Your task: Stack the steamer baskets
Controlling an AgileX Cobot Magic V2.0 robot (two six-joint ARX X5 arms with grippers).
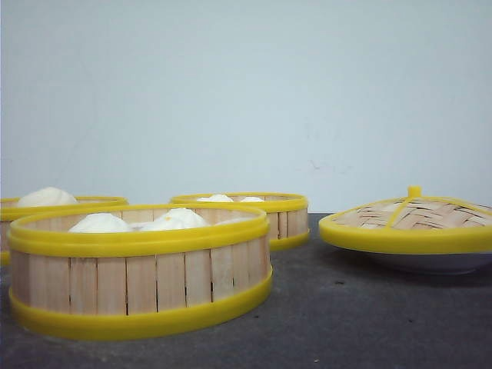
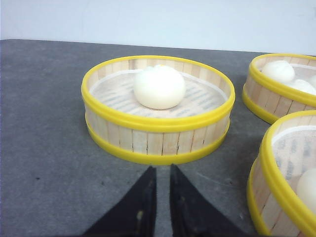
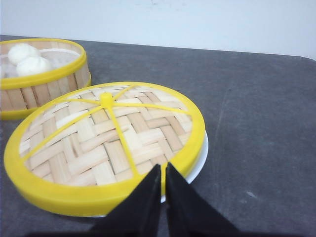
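The front view sits low on the dark grey bench point(image 1: 346, 307), so neither arm appears in it and the basket floors are hidden behind their walls. The nearest steamer basket point(image 1: 138, 269) stands toward the bench's near left, with white buns point(image 1: 173, 219) peeking over its rim. Behind it, the left basket point(image 1: 58, 206) is cut off by the picture's edge and partly covered, one bun point(image 1: 46, 197) showing. The far basket point(image 1: 246, 219) stands nearer the bench's back edge, half hidden behind the nearest one. All three stand apart on the bench, unstacked, each with pale upright wooden slats between yellow rim bands.

On the right side of the bench, the domed woven lid point(image 1: 411, 223) with yellow rim and knob rests on a white plate point(image 1: 430, 263), cut off at the picture's edge.

The left wrist view shows what the front cannot: a pale mat liner and a single round bun point(image 2: 159, 87) inside one basket point(image 2: 158, 111), with two more baskets cropped beside it. The left tool point(image 2: 162, 173) hovers just short of that basket, its dark fingers point(image 2: 145, 197) nearly together with a narrow gap, holding nothing.

The right wrist view shows the lid's basket-weave top point(image 3: 106, 143) and the plate's edge point(image 3: 201, 160) beneath. The right tool point(image 3: 163, 170) hangs over the lid's rim, fingers almost touching, gripping nothing; whether it touches the lid cannot be told.
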